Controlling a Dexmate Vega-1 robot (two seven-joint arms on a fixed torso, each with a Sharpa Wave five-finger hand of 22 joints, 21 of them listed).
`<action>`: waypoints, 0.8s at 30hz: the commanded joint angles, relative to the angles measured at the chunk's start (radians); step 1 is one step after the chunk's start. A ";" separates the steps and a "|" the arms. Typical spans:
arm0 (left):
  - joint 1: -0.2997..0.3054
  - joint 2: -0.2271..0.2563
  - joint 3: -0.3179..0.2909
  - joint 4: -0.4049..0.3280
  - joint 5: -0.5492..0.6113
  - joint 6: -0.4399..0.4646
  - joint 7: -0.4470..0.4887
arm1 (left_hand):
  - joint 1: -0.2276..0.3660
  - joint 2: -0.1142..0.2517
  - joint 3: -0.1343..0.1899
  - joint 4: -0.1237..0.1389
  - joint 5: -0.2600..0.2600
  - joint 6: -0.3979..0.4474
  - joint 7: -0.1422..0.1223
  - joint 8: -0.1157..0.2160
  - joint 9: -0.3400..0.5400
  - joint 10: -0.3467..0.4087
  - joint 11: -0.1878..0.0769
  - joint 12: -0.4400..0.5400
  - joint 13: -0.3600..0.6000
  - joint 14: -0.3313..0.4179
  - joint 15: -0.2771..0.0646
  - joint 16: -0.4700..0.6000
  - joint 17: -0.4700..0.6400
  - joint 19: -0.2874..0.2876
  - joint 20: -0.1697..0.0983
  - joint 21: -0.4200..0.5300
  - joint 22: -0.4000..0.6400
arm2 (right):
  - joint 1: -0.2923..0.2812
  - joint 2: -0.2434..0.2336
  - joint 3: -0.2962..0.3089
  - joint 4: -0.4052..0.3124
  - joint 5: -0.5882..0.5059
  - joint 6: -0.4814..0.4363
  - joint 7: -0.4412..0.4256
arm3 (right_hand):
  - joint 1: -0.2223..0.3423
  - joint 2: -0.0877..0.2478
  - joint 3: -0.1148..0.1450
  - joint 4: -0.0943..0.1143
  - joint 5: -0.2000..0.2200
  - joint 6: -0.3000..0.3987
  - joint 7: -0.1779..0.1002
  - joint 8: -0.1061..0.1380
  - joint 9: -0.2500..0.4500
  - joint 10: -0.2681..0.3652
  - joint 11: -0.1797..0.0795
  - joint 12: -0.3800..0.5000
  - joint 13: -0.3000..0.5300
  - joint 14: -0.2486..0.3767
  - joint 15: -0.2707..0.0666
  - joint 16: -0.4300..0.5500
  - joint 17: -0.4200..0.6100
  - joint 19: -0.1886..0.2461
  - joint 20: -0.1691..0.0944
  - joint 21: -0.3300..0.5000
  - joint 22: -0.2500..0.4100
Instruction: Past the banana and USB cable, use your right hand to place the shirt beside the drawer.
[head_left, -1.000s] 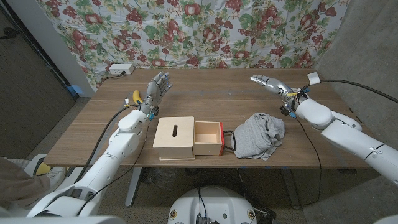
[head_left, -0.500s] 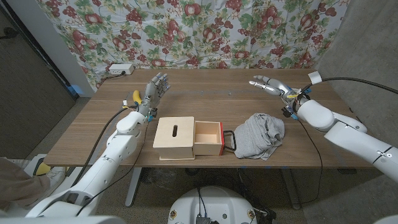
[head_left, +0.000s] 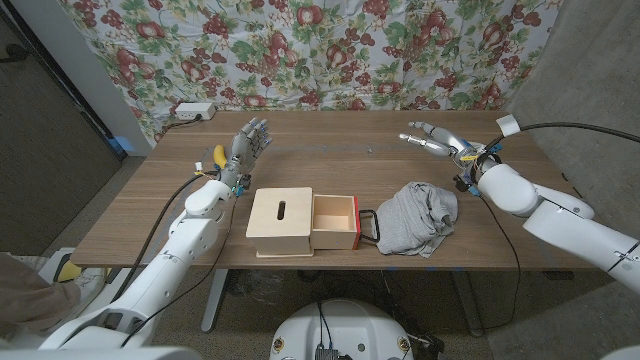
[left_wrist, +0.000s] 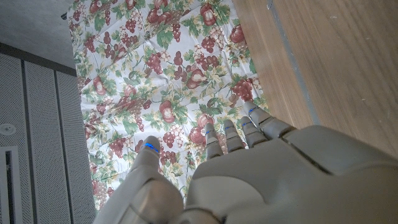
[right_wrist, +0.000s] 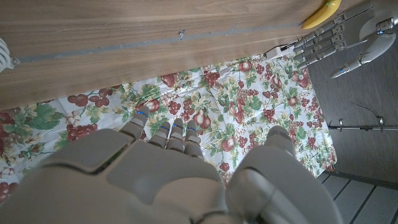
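shirt (head_left: 418, 219) heaped just beside the open drawer (head_left: 333, 222), looks already placed | right hand (head_left: 432, 139) raised past it, fingers apart, empty, likely let go | left hand (head_left: 248, 146) upright by banana (head_left: 217, 156), fingers apart, idle

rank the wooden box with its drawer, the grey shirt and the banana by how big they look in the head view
1. wooden box with its drawer
2. grey shirt, somewhat smaller
3. banana, far smallest, partly hidden behind the left hand

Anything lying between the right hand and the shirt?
No: in the head view only bare tabletop separates the right hand from the shirt.
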 joint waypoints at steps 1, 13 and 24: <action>-0.009 0.004 -0.003 0.018 -0.002 -0.002 -0.016 | -0.001 0.002 0.001 -0.008 0.006 0.002 -0.004 0.007 0.002 -0.001 0.006 0.006 0.004 -0.003 -0.059 0.004 0.005 0.008 -0.017 -0.002 0.003 | -0.058 -0.028 0.026 -0.088 -0.040 -0.072 -0.039 | 0.014 -0.004 0.000 -0.010 0.009 0.010 -0.004 0.009 0.004 0.007 0.004 0.007 0.003 -0.001 -0.007 -0.002 0.001 -0.007 0.002 -0.004 0.003; -0.021 0.002 -0.004 0.045 -0.009 -0.020 -0.052 | -0.002 0.001 -0.001 -0.009 0.006 0.005 -0.005 0.008 0.001 0.000 0.006 0.007 0.004 -0.004 -0.058 0.004 0.005 0.007 -0.016 -0.004 0.003 | -0.078 -0.044 0.022 -0.148 -0.080 -0.152 -0.050 | 0.022 -0.004 -0.003 -0.013 0.023 -0.029 -0.006 -0.007 0.004 -0.008 -0.001 0.002 0.003 -0.011 -0.016 -0.001 0.001 -0.004 -0.004 0.000 0.003; -0.014 0.013 -0.006 0.020 -0.003 0.000 -0.045 | -0.003 0.000 -0.003 -0.010 0.005 0.007 -0.005 0.009 0.001 0.003 0.005 0.008 0.004 -0.007 -0.058 0.004 0.005 0.008 -0.016 -0.006 0.003 | -0.105 -0.055 0.036 -0.174 -0.093 -0.183 -0.069 | 0.024 -0.003 -0.004 -0.013 0.029 -0.028 -0.006 -0.005 0.004 -0.007 -0.002 0.003 0.003 -0.006 -0.020 0.002 0.001 0.003 -0.008 0.003 0.002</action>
